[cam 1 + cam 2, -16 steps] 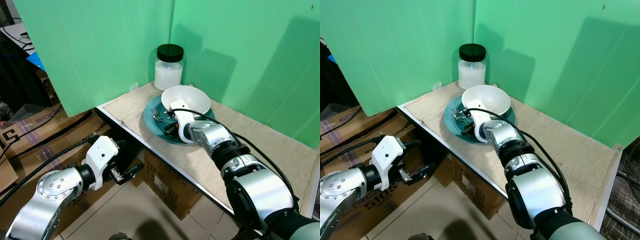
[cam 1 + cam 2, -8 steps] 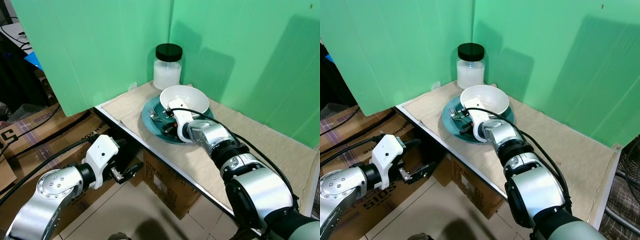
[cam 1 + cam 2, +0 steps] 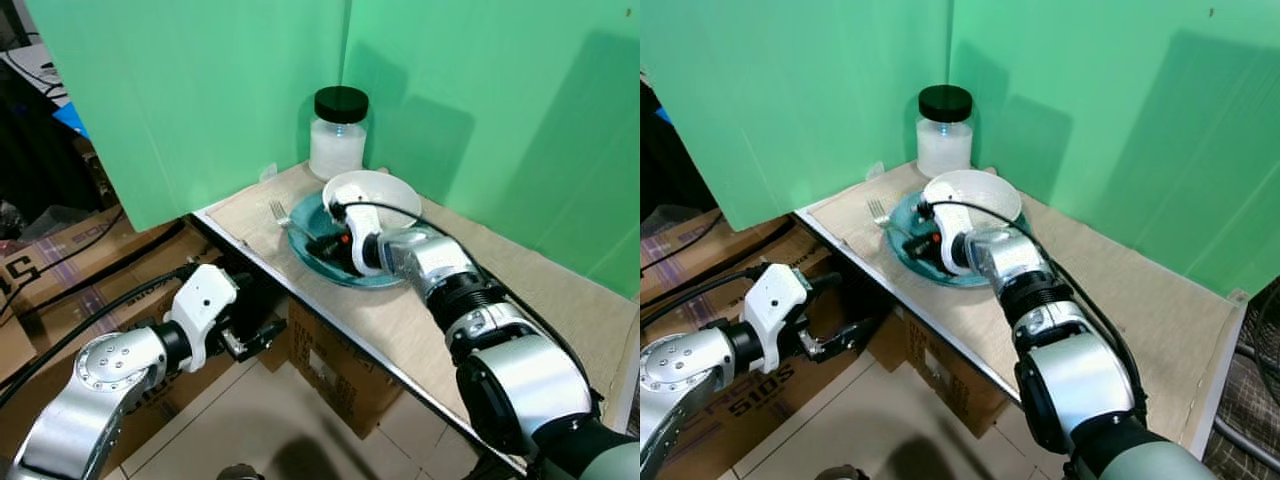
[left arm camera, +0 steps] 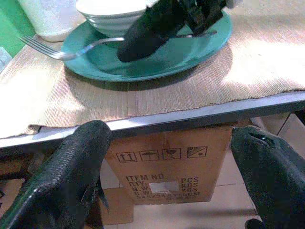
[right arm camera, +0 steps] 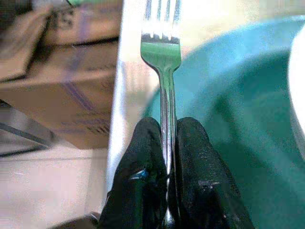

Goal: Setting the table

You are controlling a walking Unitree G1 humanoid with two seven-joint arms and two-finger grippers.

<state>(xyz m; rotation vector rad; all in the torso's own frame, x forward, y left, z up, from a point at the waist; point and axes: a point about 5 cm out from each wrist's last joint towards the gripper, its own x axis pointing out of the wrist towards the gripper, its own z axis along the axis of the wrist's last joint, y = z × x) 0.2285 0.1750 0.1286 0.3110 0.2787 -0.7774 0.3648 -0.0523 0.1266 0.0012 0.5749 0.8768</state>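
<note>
A silver fork [image 3: 283, 216] is pinched by its handle in my right gripper [image 3: 326, 244], which is shut on it; the right wrist view shows both pads [image 5: 148, 143] squeezing the stem. The fork is held low over the teal plate [image 3: 371, 282], tines reaching past the plate's left rim above the woven placemat [image 3: 245, 215]. A white bowl [image 3: 378, 186] sits on the plate's far side. My left gripper [image 3: 262, 331] hangs open just off the table's front edge, its fingers [image 4: 78, 167] spread wide and holding nothing.
A glass jar with a black lid [image 3: 338, 134] stands in the corner behind the plate. Green panels [image 3: 480, 120] wall the table at back and left. Cardboard boxes [image 3: 340, 372] sit on the floor under the table, with cables [image 3: 70, 255] at left.
The fork lay on the plate beside the bowl; now my right gripper has lifted and swung it left, so the tines stick out past the plate's rim. The left arm barely moved.
</note>
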